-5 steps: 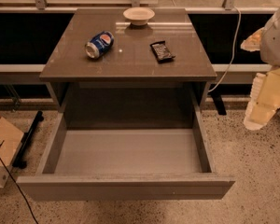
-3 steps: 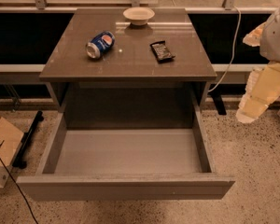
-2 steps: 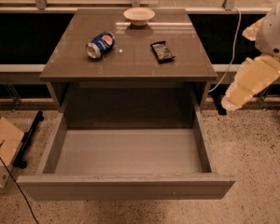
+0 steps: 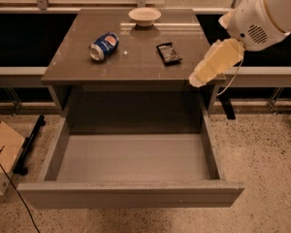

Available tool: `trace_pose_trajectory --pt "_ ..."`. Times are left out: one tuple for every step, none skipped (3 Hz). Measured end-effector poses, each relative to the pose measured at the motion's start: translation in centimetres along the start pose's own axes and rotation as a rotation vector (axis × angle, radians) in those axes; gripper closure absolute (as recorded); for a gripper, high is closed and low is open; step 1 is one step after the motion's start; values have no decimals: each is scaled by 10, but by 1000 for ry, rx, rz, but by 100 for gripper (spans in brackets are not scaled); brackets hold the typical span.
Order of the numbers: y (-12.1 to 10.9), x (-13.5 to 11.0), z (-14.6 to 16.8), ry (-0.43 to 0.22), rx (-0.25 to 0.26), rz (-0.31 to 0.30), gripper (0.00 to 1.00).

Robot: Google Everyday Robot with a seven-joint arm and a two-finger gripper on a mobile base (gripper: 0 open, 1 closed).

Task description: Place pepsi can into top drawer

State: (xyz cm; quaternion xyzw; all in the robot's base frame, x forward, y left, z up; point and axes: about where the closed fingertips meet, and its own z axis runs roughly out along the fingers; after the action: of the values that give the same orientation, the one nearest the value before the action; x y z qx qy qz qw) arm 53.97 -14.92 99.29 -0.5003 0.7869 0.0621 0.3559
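Note:
The pepsi can lies on its side on the left part of the cabinet top, silver end toward the front left. The top drawer is pulled wide open below, and its pale grey floor is bare. My arm reaches in from the upper right. Its pale end with the gripper hangs over the cabinet top's front right corner, well to the right of the can and apart from it. It holds nothing that I can see.
A white bowl stands at the back middle of the top. A flat black snack packet lies right of centre, near the arm. A cardboard box and a black cable are on the floor at the left.
My arm has swung left and up from beside the cabinet, so its end is now over the cabinet top's front right corner. The can, packet, bowl and drawer have not moved.

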Motion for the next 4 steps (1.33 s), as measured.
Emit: trace_pose_trajectory --pt "-8 -25 31 -71 -45 -4 0" --pt "-19 -53 74 -138 -95 -6 0" --pt "-31 -72 105 -175 -125 -9 0" --pt "-31 -72 105 -175 -125 -9 0"
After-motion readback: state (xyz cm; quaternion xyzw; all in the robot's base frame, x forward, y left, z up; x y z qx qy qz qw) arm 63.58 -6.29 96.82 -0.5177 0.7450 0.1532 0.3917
